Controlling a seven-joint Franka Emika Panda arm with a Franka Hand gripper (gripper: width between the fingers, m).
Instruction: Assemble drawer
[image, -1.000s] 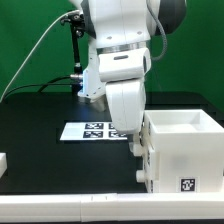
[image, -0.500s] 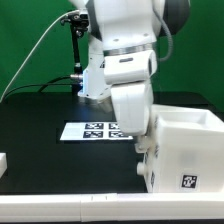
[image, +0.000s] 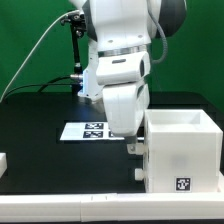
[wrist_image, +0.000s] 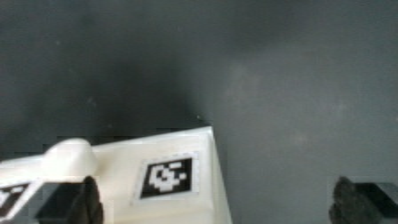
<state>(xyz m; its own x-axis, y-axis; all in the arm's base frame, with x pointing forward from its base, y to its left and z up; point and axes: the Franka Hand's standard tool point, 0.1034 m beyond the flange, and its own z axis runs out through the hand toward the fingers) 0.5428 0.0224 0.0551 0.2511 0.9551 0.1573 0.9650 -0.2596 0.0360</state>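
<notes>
Standing off to the side here, and most of what I can see is the big white arm hunched over the black worktop (image: 40, 115), with its hand (image: 136, 150) down low, pressed in just beside the tall white cube casing (image: 180, 150) on the exterior view's right. The casing sits upright with its open top showing and a little square tag low on its front. The hand's fingers are mostly hidden between the arm body and the casing wall from where I'm looking; in the wrist view the two dark fingertips (wrist_image: 71, 200) sit well apart with nothing filling the gap, so I'd call it spread open, not clamped on anything. That same view shows a white tagged corner of a part (wrist_image: 151, 170) near one fingertip, probably the casing's edge, but it's too close up to be sure. The actual drawer? Honestly can't pick it out. There's a small white bit (image: 3, 160) at the edge of the exterior view's left, cut off, too little showing to say what it is. The marker board (image: 92, 130) lies flat behind the arm. My guess is the step in hand is nudging or squaring up the casing. Next move probably calls for backing off without tipping the casing.
</notes>
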